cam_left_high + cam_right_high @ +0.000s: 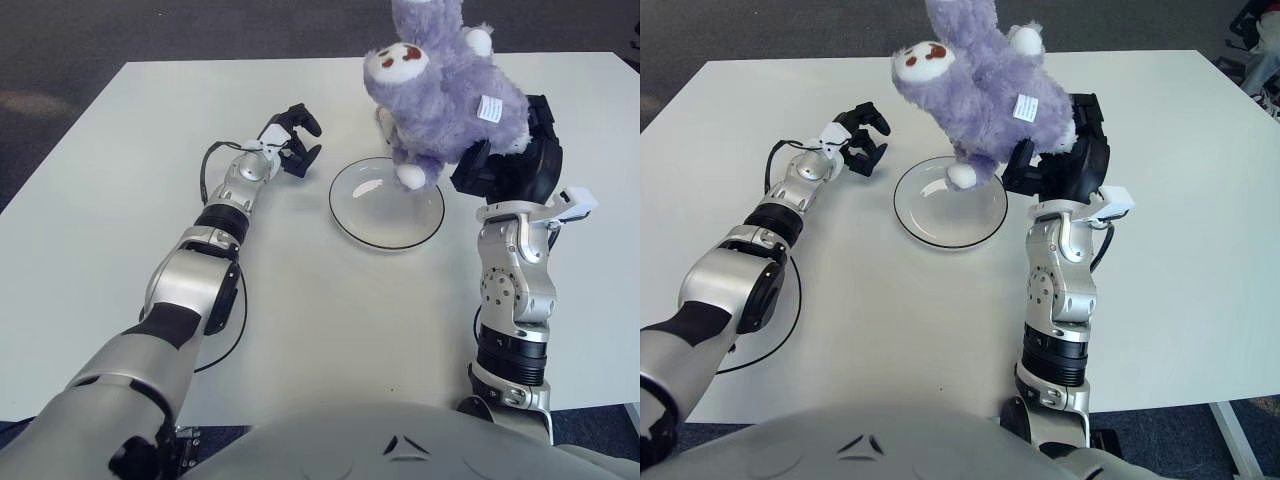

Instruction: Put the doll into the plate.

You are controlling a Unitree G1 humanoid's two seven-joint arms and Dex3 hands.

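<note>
A fluffy purple doll with white paws and a white tag hangs above the right rim of the clear glass plate, lifted well off the table. My right hand is shut on the doll's lower body, just right of the plate. My left hand sits left of the plate, fingers curled and holding nothing, apart from the doll. One white paw dangles over the plate's inside.
The white table extends wide to the left and front. A black cable loops along my left forearm. Dark carpet lies beyond the table's far edge.
</note>
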